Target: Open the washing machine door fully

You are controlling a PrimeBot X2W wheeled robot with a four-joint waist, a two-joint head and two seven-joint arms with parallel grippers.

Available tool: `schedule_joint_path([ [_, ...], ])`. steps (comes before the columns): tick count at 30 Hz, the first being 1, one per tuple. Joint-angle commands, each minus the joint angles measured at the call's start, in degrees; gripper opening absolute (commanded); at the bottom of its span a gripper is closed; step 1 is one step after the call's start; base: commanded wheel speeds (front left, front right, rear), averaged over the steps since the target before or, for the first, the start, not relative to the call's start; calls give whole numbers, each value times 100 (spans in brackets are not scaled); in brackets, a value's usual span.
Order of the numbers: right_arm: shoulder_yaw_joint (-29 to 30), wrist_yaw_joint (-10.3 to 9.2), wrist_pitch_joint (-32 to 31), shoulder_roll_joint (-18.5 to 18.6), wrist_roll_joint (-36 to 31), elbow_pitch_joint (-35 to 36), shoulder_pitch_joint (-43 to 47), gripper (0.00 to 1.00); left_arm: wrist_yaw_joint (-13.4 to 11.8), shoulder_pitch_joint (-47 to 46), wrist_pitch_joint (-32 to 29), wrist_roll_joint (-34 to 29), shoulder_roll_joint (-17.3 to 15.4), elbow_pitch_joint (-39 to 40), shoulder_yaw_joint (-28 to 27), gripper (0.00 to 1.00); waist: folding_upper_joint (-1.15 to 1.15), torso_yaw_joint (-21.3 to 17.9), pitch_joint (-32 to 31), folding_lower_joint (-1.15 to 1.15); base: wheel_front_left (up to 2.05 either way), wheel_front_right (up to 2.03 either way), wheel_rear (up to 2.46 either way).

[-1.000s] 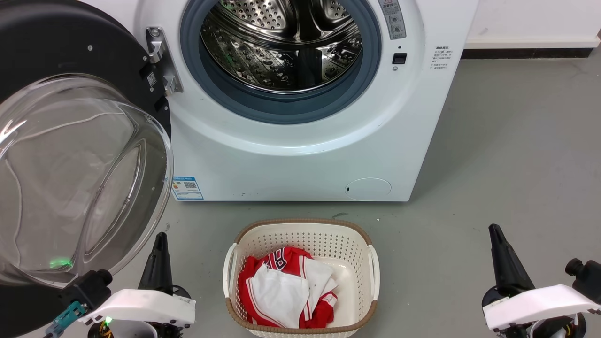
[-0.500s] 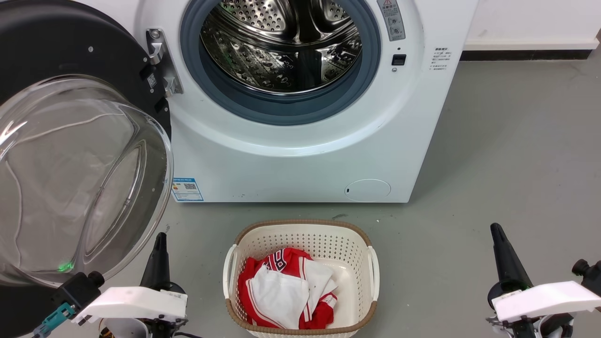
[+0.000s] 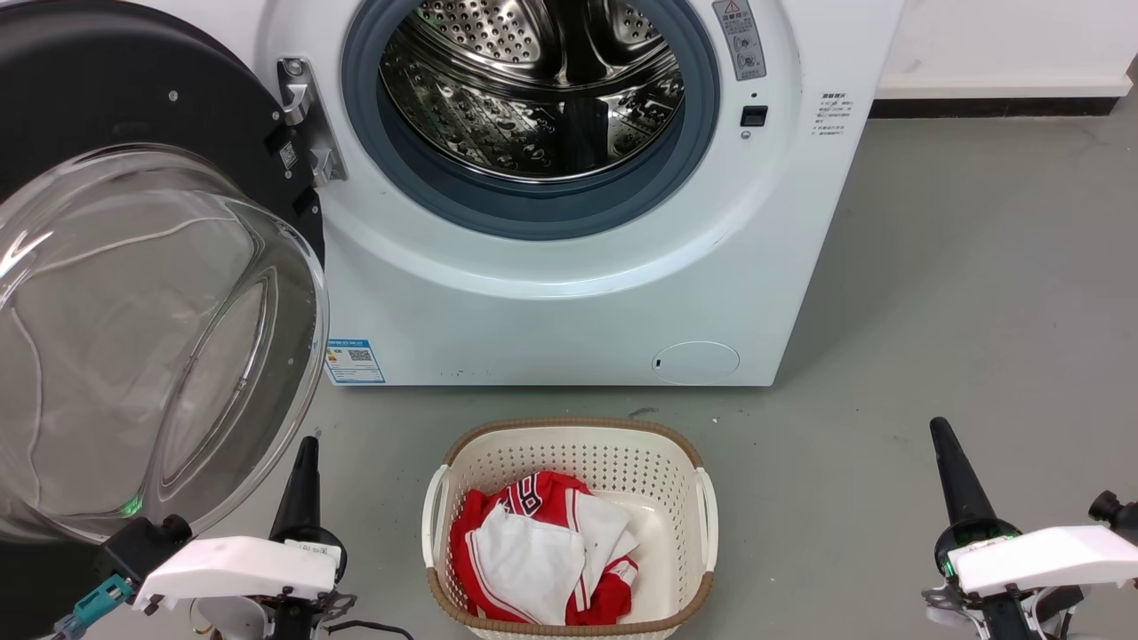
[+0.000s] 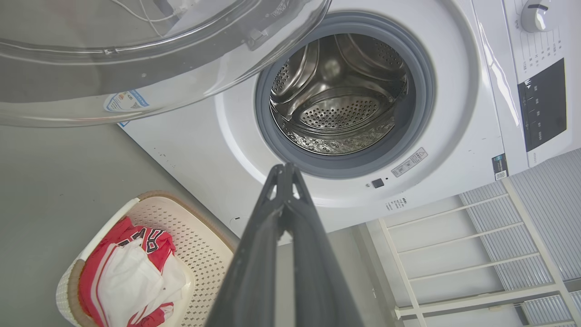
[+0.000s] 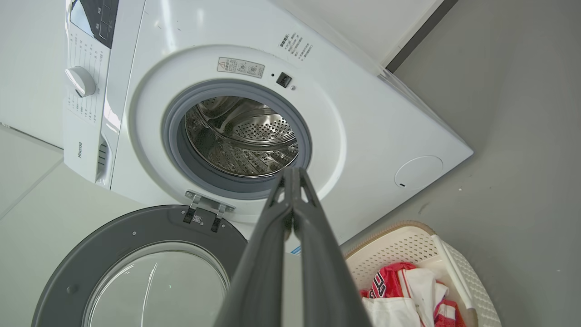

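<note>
Washing machine door (image 3: 151,338) hung wide open, left of the drum opening. It sat on the metal hinge (image 3: 307,116), with the inner side and the bulging glass bowl facing the head camera. Steel drum (image 3: 533,80) was exposed inside the grey rubber rim of the white washing machine (image 3: 551,302).

Left hand (image 3: 307,452) was low at lower left, just beside the bowl's lower edge and not touching it. Its fingers were pressed together, gripping nothing. Right hand (image 3: 938,433) was at lower right over the grey floor (image 3: 960,267), well apart from the door. Its fingers were pressed together too, with nothing between them.

White basket (image 3: 569,425) sat on the floor in front of the machine, between the two hands. Red-and-white clothes (image 3: 533,551) lay in it.
</note>
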State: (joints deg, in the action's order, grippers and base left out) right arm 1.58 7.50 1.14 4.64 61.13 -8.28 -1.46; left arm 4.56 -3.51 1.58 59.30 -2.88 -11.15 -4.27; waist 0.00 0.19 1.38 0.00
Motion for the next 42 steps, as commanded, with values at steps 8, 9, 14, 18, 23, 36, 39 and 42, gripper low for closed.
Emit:
schedule_joint_path([
  [8,53,0,-102,38,643,-74,-185,0,89,-154,-160,626,-7,-21,-62,0,0,-2,-16,0,0,0,0],
  [9,57,-1,-114,37,702,-85,-195,0,96,-158,-178,684,-7,-27,-67,0,0,-3,-18,0,0,0,0],
  [14,73,-1,-161,36,940,-130,-226,0,108,-177,-238,920,-7,-51,-82,0,0,-4,-25,0,0,0,0],
  [18,90,-1,-197,34,1166,-173,-249,0,130,-191,-290,1144,-6,-72,-96,0,0,-5,-33,0,0,0,0],
  [23,110,-1,-244,30,1441,-217,-281,0,158,-212,-356,1419,-5,-100,-111,0,0,-6,-42,0,0,0,0],
  [36,165,-1,-363,16,2100,-345,-374,0,206,-237,-525,2083,-3,-172,-155,0,0,-10,-66,0,0,0,0],
  [39,179,-1,-389,12,2238,-373,-368,0,220,-247,-559,2222,-3,-186,-165,0,0,-11,-71,0,0,0,0],
  [42,193,-1,-415,8,2381,-398,-387,0,230,-259,-593,2365,-2,-203,-175,0,0,-12,-77,0,0,0,0],
])
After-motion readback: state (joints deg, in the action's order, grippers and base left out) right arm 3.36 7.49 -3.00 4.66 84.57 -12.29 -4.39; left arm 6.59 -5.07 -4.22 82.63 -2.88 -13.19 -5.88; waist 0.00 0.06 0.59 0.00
